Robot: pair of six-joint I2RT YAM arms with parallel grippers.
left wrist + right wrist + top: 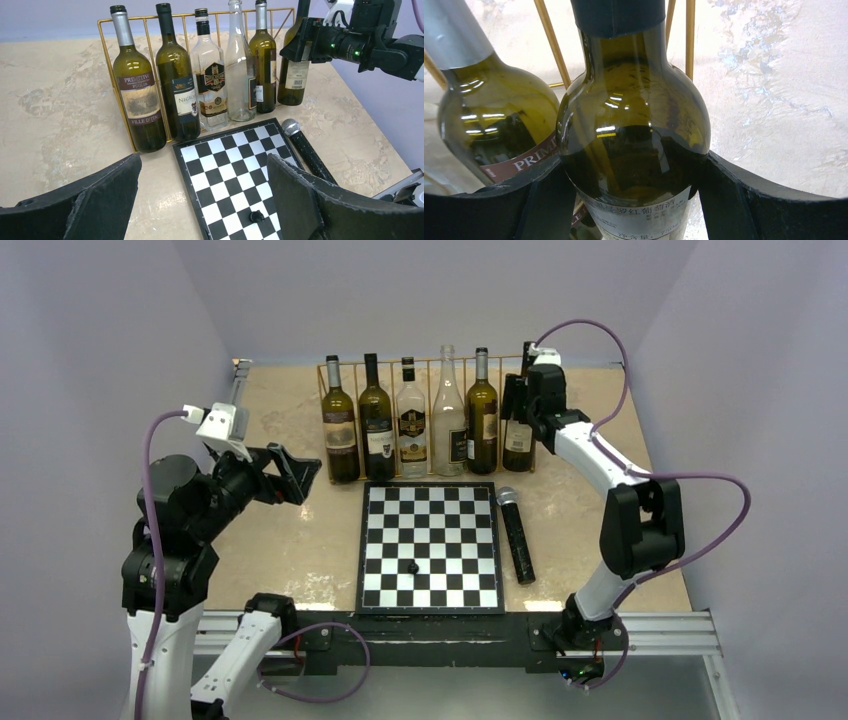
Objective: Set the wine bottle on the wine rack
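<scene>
Wine bottle [634, 125] upright in right claw [633, 175]

"PRIMITIV…", "PUGLIA" and "VILLE D'ITA…" on the leftmost bottle [137, 95], "NEGRO…" on the second bottle [178, 87], third bottle [212, 75] crest label too small to read, "PRIM…" on the silver-capped bottle [494, 125] in the right wrist view, Chinese characters and "750" on the wine bottle [634, 150] white label

Soft, even light from above fills my cell, shadows faint. The bench [290, 585] glares pale at its near edge; lamp streaks glint on the wine bottle [634, 130]. Everything looks sharp.
</scene>
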